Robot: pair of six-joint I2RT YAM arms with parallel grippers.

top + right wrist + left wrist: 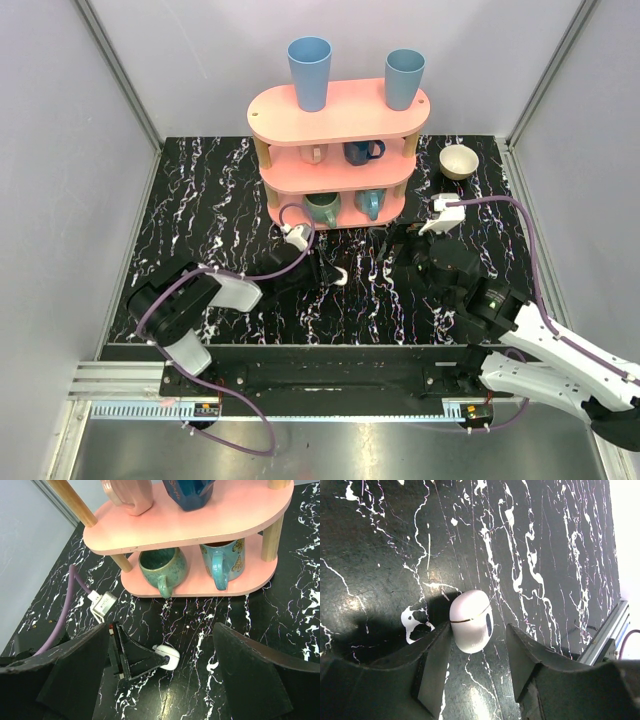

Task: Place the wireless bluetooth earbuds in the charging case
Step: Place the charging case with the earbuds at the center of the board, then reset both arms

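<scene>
The charging case (471, 621) is a small rounded white box with a thin seam, lying shut on the black marble table. It also shows in the top view (343, 277) and the right wrist view (169, 656). My left gripper (479, 645) is open around the case; its left finger (436, 660) touches the case and the other stands apart. My right gripper (161, 630) is open and empty, hovering to the right of the case (402, 250). No earbuds show in any view.
A pink three-tier rack (338, 115) stands at the back with mugs on its shelves and two blue cups (309, 72) on top. A beige bowl (459, 160) sits at the back right. Purple cables (300, 238) arc over both wrists.
</scene>
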